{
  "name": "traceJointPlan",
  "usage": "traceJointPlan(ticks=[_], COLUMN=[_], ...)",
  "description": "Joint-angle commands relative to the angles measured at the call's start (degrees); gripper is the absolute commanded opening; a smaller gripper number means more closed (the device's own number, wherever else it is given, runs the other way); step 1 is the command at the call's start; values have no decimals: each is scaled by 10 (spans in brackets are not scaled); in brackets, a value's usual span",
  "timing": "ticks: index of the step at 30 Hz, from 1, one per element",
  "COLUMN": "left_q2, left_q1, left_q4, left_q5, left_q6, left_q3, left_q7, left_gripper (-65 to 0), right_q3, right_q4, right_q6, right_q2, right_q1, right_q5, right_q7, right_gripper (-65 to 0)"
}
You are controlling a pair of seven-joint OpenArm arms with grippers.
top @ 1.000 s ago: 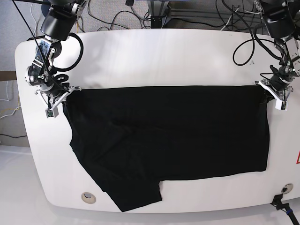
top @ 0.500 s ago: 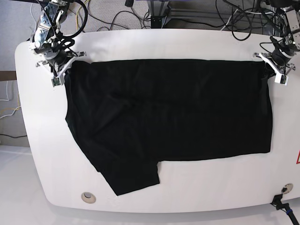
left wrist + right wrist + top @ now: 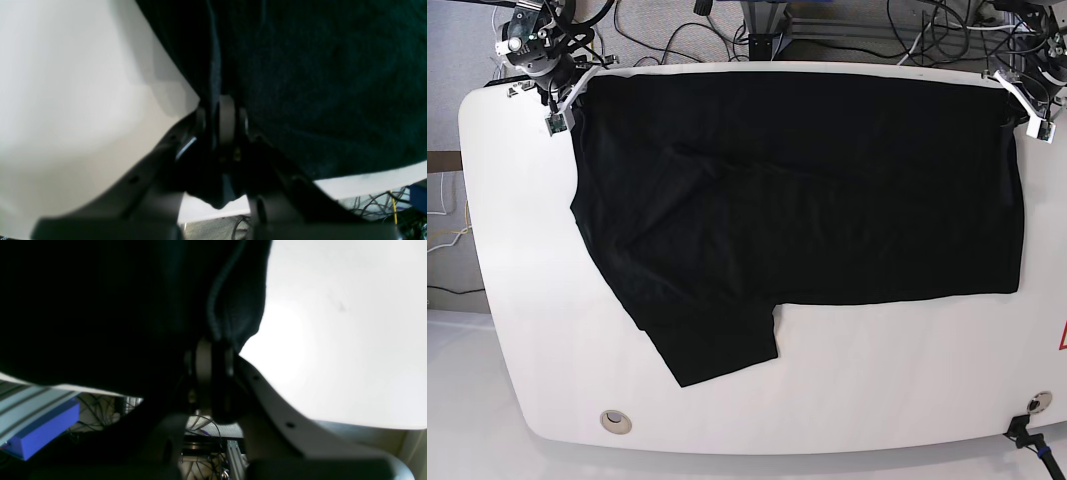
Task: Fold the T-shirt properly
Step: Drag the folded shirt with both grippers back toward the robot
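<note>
Here the left gripper (image 3: 1028,108) is clamped on one far corner of the black T-shirt (image 3: 797,200), and the right gripper (image 3: 564,98) pinches the other far corner. Between them the cloth stretches flat along the table's (image 3: 877,380) far edge, with a sleeve trailing toward the near side below the right gripper.

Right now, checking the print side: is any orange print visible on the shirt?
No, the shirt shows only plain black cloth across the table.
</note>
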Motion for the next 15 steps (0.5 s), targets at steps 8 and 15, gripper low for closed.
traceJointPlan(ticks=[8, 15], left_q2=[-13, -26], left_q1=[12, 13], left_q4=[1, 1], left_q5=[24, 23], left_q6=[5, 5], left_q3=[2, 2], left_q7=[30, 30], left_gripper=[-617, -309], right_q3=[7, 39], right_q4=[7, 9], right_q6=[-4, -1], right_q2=[6, 6], right_q1=[-7, -6], right_q5=[-11, -10], right_q7=[-9, -10], right_gripper=[-650, -497])
